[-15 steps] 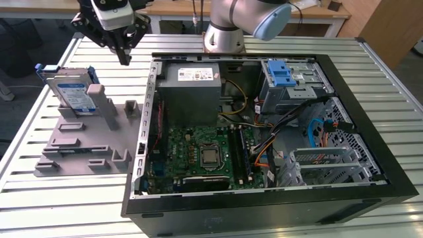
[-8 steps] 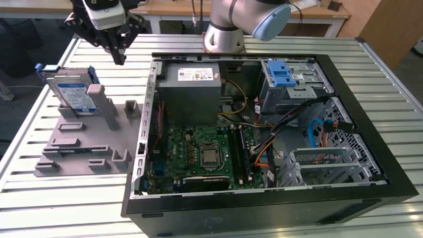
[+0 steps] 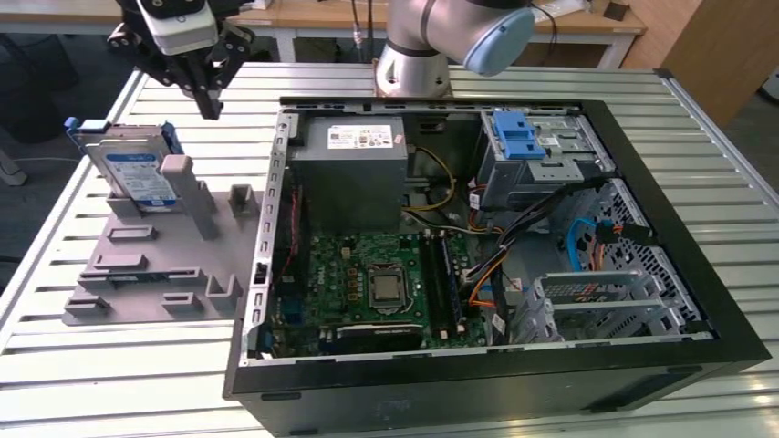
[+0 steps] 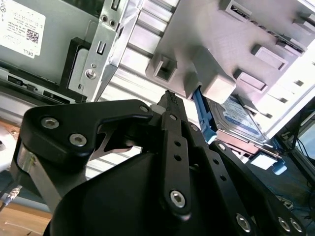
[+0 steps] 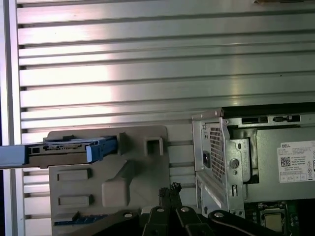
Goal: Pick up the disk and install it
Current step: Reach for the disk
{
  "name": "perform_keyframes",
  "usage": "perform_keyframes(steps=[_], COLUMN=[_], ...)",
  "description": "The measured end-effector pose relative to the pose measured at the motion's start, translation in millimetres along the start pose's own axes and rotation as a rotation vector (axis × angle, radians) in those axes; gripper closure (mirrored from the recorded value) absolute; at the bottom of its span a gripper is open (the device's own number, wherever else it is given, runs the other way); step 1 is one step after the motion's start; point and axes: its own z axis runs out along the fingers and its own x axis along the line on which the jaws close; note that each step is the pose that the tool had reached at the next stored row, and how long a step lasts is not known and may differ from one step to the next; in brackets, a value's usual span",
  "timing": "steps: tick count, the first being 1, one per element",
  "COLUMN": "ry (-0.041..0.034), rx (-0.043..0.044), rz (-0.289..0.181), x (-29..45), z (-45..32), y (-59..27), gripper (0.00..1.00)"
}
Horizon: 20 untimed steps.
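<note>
Slatted metal table (image 3: 122,383) being occupied by an open computer case (image 3: 487,383) beside a grey fixture (image 3: 146,274), the disk (image 3: 134,173) being propped on edge in the fixture, gripper (image 3: 213,111) being held above the fixture, jaws being pressed together, nothing being gripped.

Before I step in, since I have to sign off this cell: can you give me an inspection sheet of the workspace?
Surface: slatted metal table.
Job's things: disk stands tilted in a grey holder; open case beside it.
Clutter: nothing seen.
Grippers: gripper shut, empty, over the holder, apart from the disk.
Cables: loose wires inside the case.
Surroundings: wooden cabinet behind the table.
</note>
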Motion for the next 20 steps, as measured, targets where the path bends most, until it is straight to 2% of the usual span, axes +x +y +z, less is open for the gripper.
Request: perform_keyframes(steps=[14,20], ry=[0.0001,0.0001], rx=[0.0001,0.0001], rz=[0.0,0.0], x=[16.7,33.4], z=[0.8,1.0], y=[0.4,1.2], gripper=[0.89,0.89])
